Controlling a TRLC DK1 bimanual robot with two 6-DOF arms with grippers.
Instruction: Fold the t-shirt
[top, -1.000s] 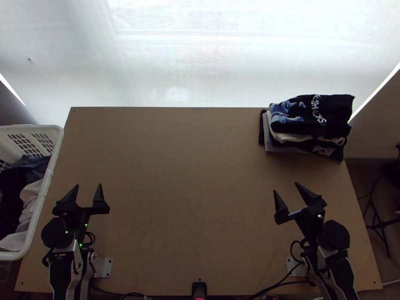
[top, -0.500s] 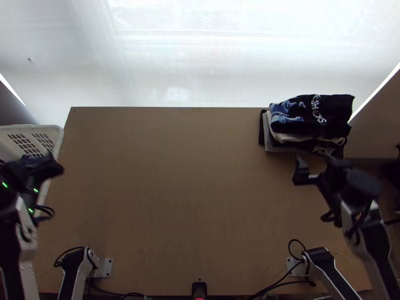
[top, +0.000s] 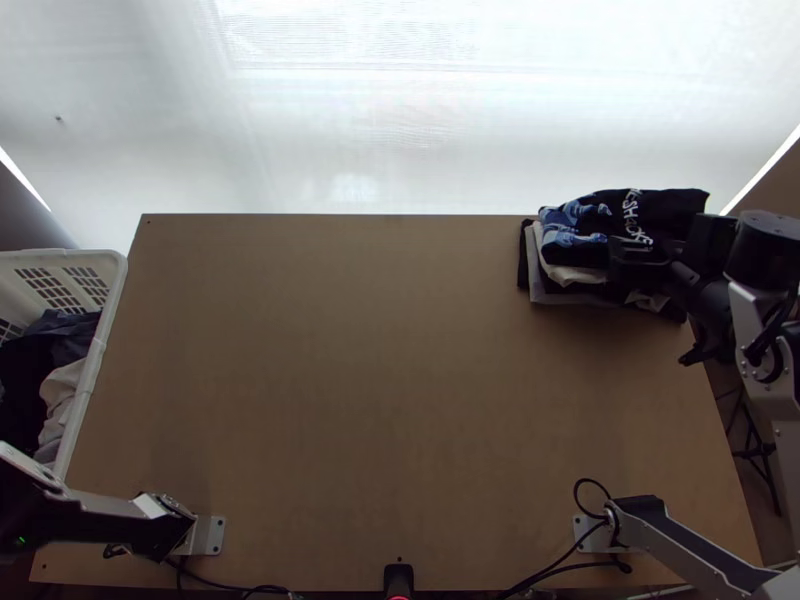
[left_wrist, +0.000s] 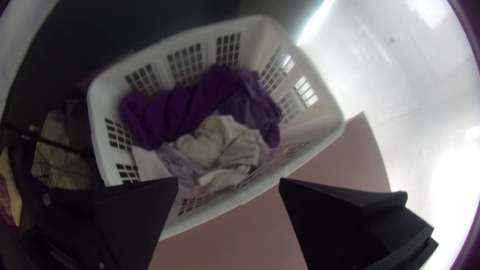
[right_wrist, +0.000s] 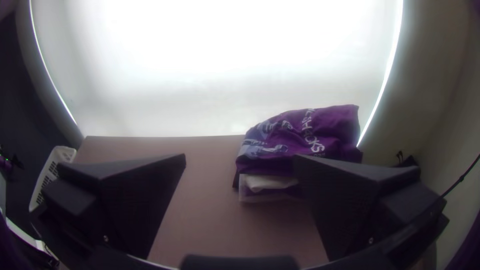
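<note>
Only part of my left arm (top: 25, 505) shows at the lower left in the top view. In the left wrist view my left gripper (left_wrist: 229, 182) is open, the white basket beyond its fingers. Bunched dark purple cloth (left_wrist: 185, 107) and pale cloth (left_wrist: 220, 147) lie in the basket (left_wrist: 255, 187). My right gripper (top: 668, 305) is at the pile's right front, and the right wrist view shows this right gripper (right_wrist: 240, 157) open and holding nothing. Folded shirts form the pile, a printed dark shirt (top: 585, 225) on top.
The wooden table (top: 380, 380) stretches between the basket at its left edge and the pile at its back right corner. A small black device (top: 398, 578) and cables sit at the near edge. A pale screen (top: 400, 120) hangs behind.
My right gripper has moved up and right from the table's right side to the pile. The left arm has swung left, first over the basket, then down to the lower left corner.
</note>
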